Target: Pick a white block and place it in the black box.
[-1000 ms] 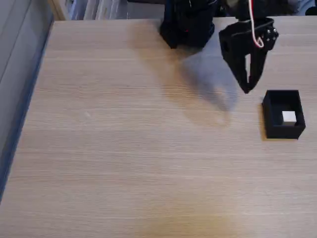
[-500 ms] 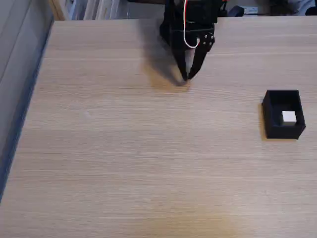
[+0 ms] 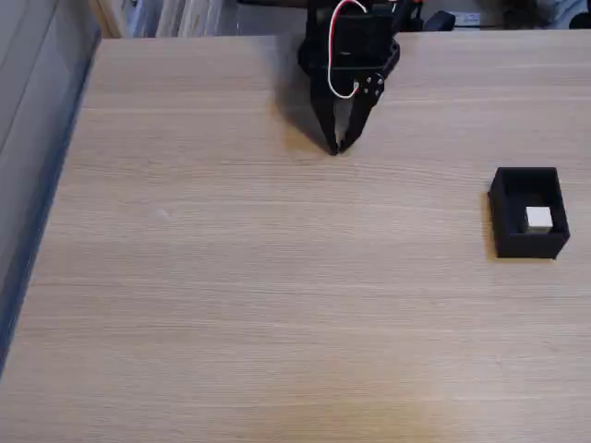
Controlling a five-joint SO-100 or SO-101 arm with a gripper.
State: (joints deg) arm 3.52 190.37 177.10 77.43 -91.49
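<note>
In the fixed view there is one white block (image 3: 539, 219), lying inside one black box (image 3: 527, 212) at the right side of the wooden table (image 3: 231, 277). One gripper (image 3: 338, 148) hangs at the far middle, well apart from the box, tips pointing down. Its fingers are together and hold nothing.

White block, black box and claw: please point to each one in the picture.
white block (image 3: 539, 219), fixed view, its top face
black box (image 3: 526, 245), fixed view, its near wall
claw (image 3: 336, 149), fixed view, between its fingertips
</note>
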